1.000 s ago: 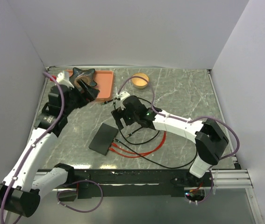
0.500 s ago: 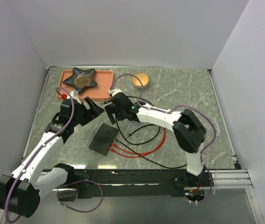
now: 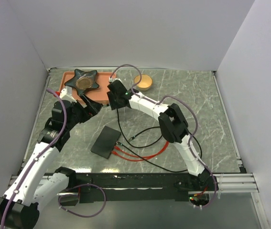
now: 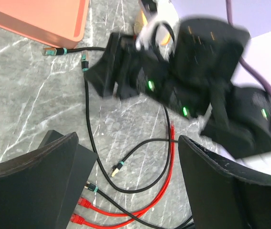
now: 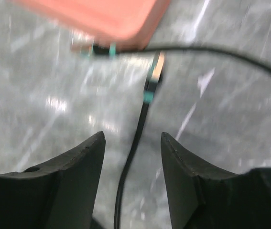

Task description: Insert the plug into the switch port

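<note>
My left pincer (image 4: 128, 143) gapes wide, holding nothing. My right pincer (image 5: 133, 138) stands parted astride one black cable (image 5: 142, 117), whose plug (image 5: 155, 71) lies on the counter (image 5: 49, 105) beside one pink tray (image 5: 102, 19). Two red cables (image 3: 145, 155) reach the switch port (image 3: 114, 146) edge of one black box (image 3: 104, 142).

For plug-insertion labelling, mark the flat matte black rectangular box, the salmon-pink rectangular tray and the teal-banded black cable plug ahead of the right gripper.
flat matte black rectangular box (image 3: 105, 141), top view, top face centre.
salmon-pink rectangular tray (image 3: 104, 82), top view, bare right floor.
teal-banded black cable plug (image 5: 154, 74), right wrist view, connector body.
</note>
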